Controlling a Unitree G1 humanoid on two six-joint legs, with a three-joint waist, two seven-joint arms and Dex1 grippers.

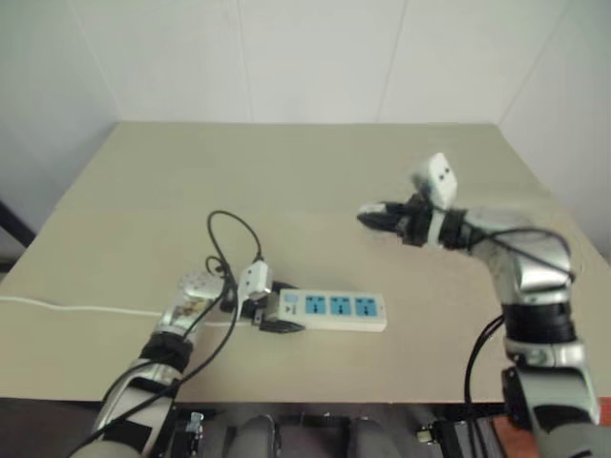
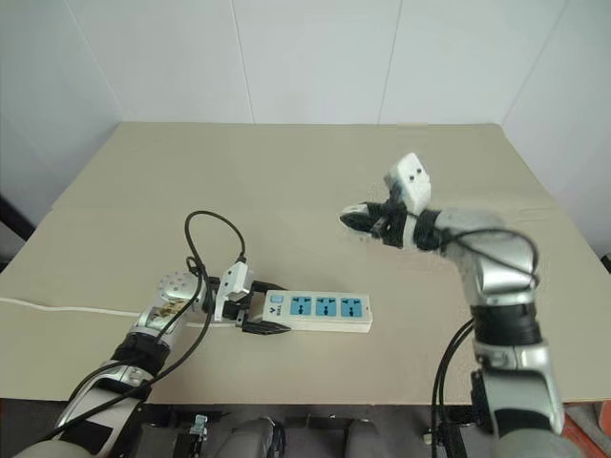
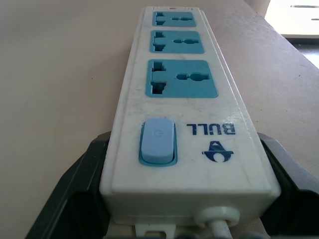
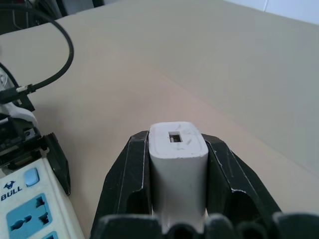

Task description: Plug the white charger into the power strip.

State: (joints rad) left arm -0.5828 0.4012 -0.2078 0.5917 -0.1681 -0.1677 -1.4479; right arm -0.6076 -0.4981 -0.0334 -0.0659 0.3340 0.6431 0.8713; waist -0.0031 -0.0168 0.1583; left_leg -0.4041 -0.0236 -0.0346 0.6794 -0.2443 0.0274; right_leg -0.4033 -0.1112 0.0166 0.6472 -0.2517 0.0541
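Tabletop scene, referenced to the power strip. Strip lies flat near the tabletop's front edge, three blue sockets up, switch end toward the robot's left. Thin white cord runs from that end to the tabletop's left edge. Left gripper sits at the strip's switch end; jaws spread wide, one black finger along each long side of the strip, snug against it. Right gripper is right of the strip and well above it, off the tabletop; jaws closed on the white charger, port face outward, prongs hidden.
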